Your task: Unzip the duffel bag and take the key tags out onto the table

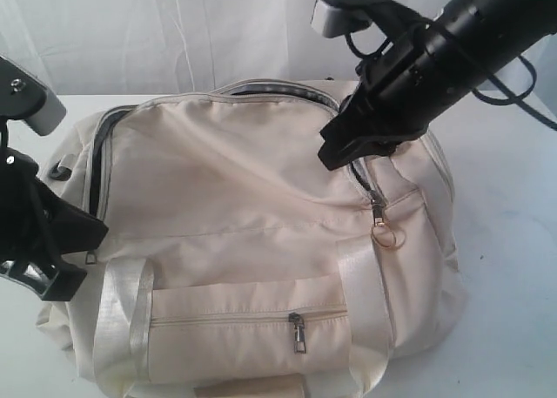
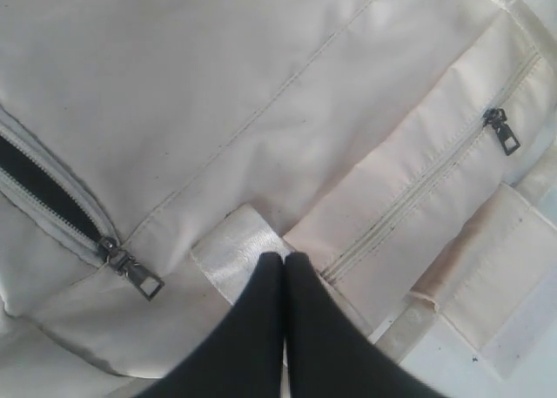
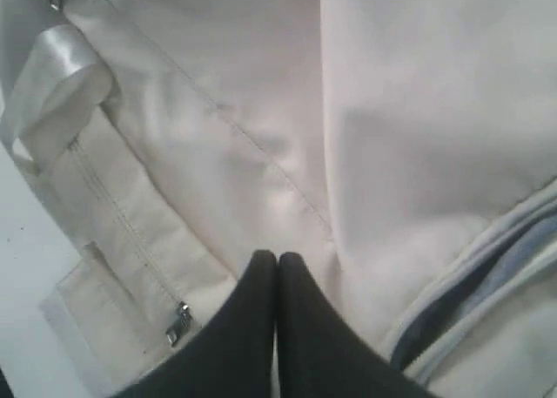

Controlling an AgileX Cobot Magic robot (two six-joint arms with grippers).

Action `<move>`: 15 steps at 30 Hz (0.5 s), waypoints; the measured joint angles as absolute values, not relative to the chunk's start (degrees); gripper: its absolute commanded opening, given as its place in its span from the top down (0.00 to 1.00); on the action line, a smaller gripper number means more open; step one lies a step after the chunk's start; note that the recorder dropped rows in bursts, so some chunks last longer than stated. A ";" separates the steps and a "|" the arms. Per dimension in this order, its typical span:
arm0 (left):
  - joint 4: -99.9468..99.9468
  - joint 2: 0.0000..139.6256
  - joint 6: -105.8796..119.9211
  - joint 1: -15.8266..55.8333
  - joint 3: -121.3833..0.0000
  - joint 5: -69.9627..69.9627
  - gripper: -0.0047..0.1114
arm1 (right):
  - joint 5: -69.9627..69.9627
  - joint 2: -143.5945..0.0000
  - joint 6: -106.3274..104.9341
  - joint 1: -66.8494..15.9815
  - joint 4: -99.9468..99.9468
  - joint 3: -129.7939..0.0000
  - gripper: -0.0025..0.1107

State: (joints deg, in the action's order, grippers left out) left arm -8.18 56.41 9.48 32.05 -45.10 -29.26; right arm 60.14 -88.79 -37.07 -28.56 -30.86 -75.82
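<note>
The cream duffel bag (image 1: 252,206) lies on the white table (image 1: 513,250). Its main zip stands partly open, showing dark lining (image 1: 94,167) along the left side and at the back. One metal zip pull (image 1: 379,215) with a ring hangs on the right, another zip pull (image 2: 130,269) sits at the left end. My left gripper (image 2: 284,257) is shut, empty, tips over a satin strap (image 2: 231,260). My right gripper (image 3: 277,257) is shut with nothing seen between the fingers, just over the bag's top panel beside the open zip (image 3: 487,285). The key tags are hidden.
A closed front pocket zip with its pull (image 1: 298,331) runs between two webbing straps (image 1: 122,315). A black D-ring (image 1: 59,170) sits at the bag's left end. A white curtain hangs behind. Bare table shows to the right of the bag.
</note>
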 measured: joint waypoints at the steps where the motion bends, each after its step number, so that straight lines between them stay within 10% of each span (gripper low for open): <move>1: -8.32 56.41 9.48 32.05 -45.10 -29.26 0.96 | 60.03 -88.09 -37.07 -28.56 -31.00 -75.82 0.98; 15: -13.94 56.41 11.27 32.05 -45.10 -29.49 0.96 | 37.55 -96.96 -37.07 -28.56 -34.51 -80.66 0.43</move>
State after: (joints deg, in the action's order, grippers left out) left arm -13.94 56.41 11.27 32.05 -45.10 -29.49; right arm 37.55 -96.96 -37.07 -28.56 -34.51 -80.66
